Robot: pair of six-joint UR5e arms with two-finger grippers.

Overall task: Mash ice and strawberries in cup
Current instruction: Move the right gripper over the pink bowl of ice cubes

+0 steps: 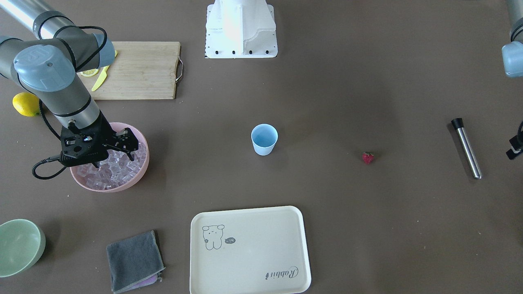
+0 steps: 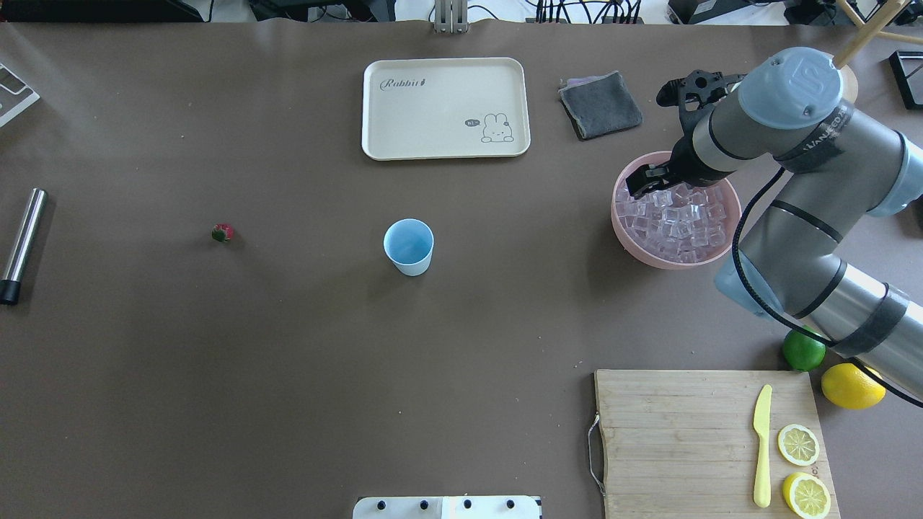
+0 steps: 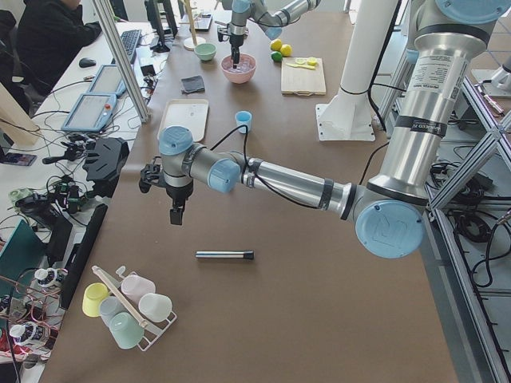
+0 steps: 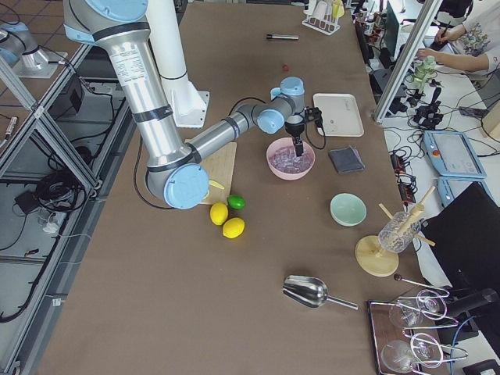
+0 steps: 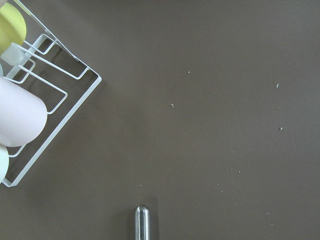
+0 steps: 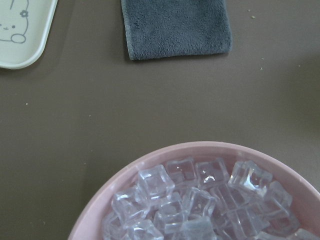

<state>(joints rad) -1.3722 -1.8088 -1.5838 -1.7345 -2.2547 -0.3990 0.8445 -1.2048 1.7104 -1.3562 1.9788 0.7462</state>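
The light-blue cup stands upright near the table's middle and looks empty. A red strawberry lies on the table well to one side of it. Ice fills a pink bowl. My right gripper hangs just over the ice with its fingers apart and nothing between them. My left gripper hovers over bare table close to a steel muddler. I cannot tell whether the left gripper is open or shut.
A cream tray, a grey cloth and a pale green bowl lie along the operators' side. The cutting board holds a yellow knife and lemon halves, with a lemon and a lime beside it. A cup rack stands near the muddler.
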